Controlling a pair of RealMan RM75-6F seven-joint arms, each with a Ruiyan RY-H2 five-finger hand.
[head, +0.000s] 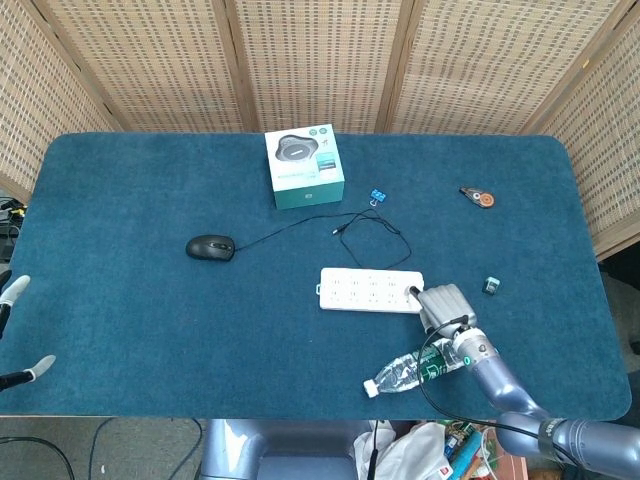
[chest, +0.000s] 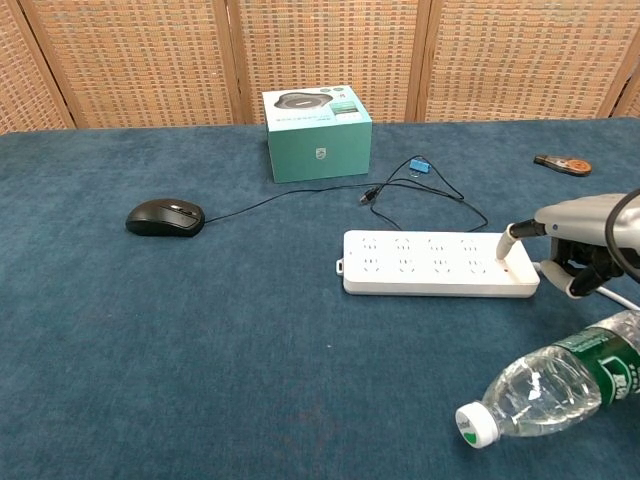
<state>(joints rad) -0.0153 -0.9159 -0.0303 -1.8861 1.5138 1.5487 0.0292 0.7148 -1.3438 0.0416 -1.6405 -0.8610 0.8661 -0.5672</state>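
Chest view shows the right hand (chest: 580, 232) holding nothing, one finger stretched out with its tip touching the right end of the white power strip (chest: 430, 263), the other fingers curled under beside the strip's cable. A clear water bottle (chest: 548, 386) lies on its side just in front of that hand. Only two fingertips of the left hand (head: 14, 290) show at the table's left edge in the head view, so I cannot tell its state.

The teal box (chest: 317, 134) has a small white mark on its front and tiny print on its top, but the letters are too small to read. The green label on the water bottle (chest: 556, 384) is too blurry to read.
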